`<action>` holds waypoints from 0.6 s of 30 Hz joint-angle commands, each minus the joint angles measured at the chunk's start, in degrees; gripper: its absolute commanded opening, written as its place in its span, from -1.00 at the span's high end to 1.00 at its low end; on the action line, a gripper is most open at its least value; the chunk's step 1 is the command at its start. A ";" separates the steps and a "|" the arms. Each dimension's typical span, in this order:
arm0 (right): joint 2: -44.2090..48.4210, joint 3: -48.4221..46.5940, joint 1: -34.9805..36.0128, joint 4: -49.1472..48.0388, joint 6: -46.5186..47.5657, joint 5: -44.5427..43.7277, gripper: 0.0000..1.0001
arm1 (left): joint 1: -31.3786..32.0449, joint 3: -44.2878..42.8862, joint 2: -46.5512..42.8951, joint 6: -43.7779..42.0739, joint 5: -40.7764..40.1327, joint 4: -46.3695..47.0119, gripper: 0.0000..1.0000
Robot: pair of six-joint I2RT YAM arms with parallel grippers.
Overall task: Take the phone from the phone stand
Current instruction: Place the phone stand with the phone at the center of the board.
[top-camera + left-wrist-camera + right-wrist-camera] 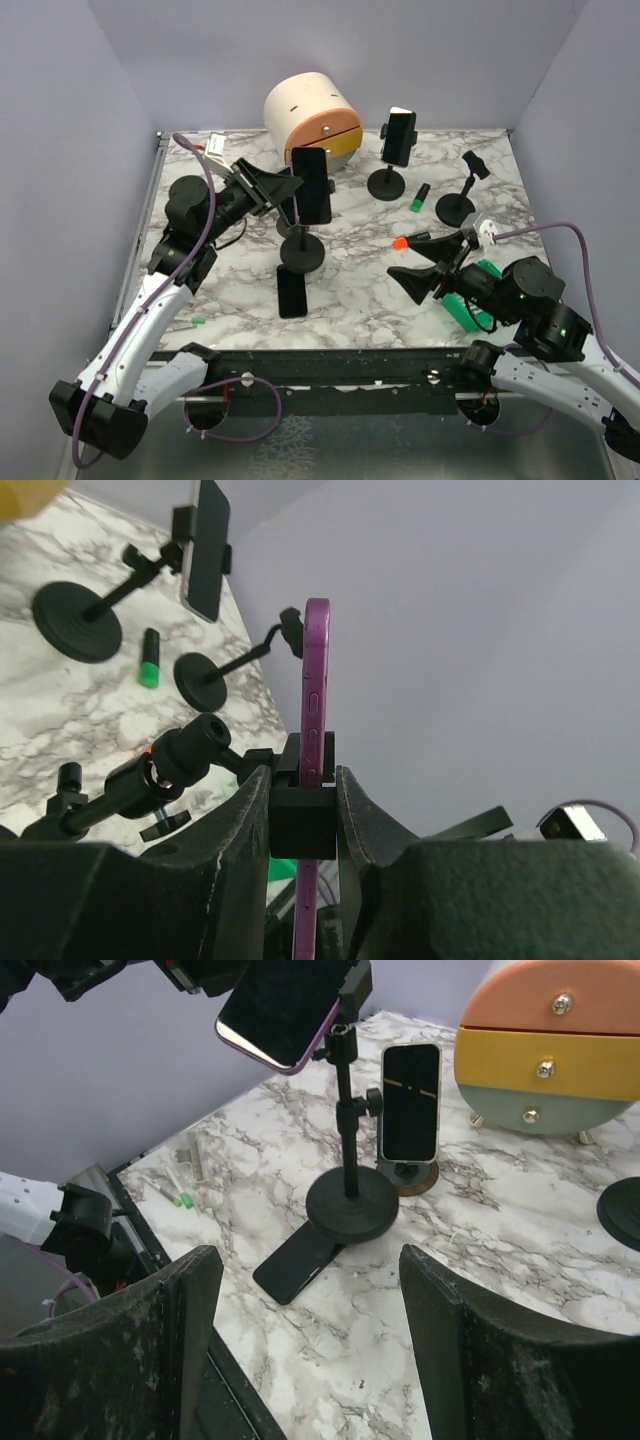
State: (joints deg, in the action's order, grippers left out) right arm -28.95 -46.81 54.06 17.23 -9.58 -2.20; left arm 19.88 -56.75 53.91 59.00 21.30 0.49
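Purple phone (316,680) on phone stand (302,252) sits pinched in left claw (303,780).

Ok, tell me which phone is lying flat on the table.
The dark phone by the round base of the near stand. It alone lies face-up on the marble; the other phones all stand upright.

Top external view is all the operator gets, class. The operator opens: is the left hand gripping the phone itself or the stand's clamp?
Observer: The clamp. The left wrist view shows the left hand closed on the black clamp, below most of the phone.
Operator: What colour is the phone's edge?
Observer: Purple, with its side buttons showing.
Operator: Is anything hidden behind that stand?
Observer: Yes. The right wrist view shows a second phone upright on a small brown base, near the drawers.
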 commanded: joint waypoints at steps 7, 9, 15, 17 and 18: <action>4.86 -0.92 0.43 4.88 0.30 -4.62 -0.54 | 14.81 -5.03 7.51 -3.94 -6.88 14.42 1.00; 5.81 -1.19 0.43 5.86 0.35 -5.51 -0.54 | 17.35 -4.32 8.92 -4.41 -7.76 16.77 1.00; 7.60 -2.13 0.43 8.43 0.44 -7.09 -0.54 | 24.15 -0.43 10.83 -7.45 -11.95 24.36 1.00; 8.00 -2.09 0.43 8.82 0.44 -7.41 -0.54 | 26.27 0.98 11.05 -8.82 -13.44 26.86 1.00; 8.21 -2.10 0.43 8.91 0.44 -7.51 -0.54 | 27.04 1.55 11.18 -9.39 -14.14 27.79 1.00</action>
State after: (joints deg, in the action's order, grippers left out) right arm -21.98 -47.53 54.06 23.31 -9.52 -7.46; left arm 43.59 -55.70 66.19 52.40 11.75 12.01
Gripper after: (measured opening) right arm 0.769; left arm 0.281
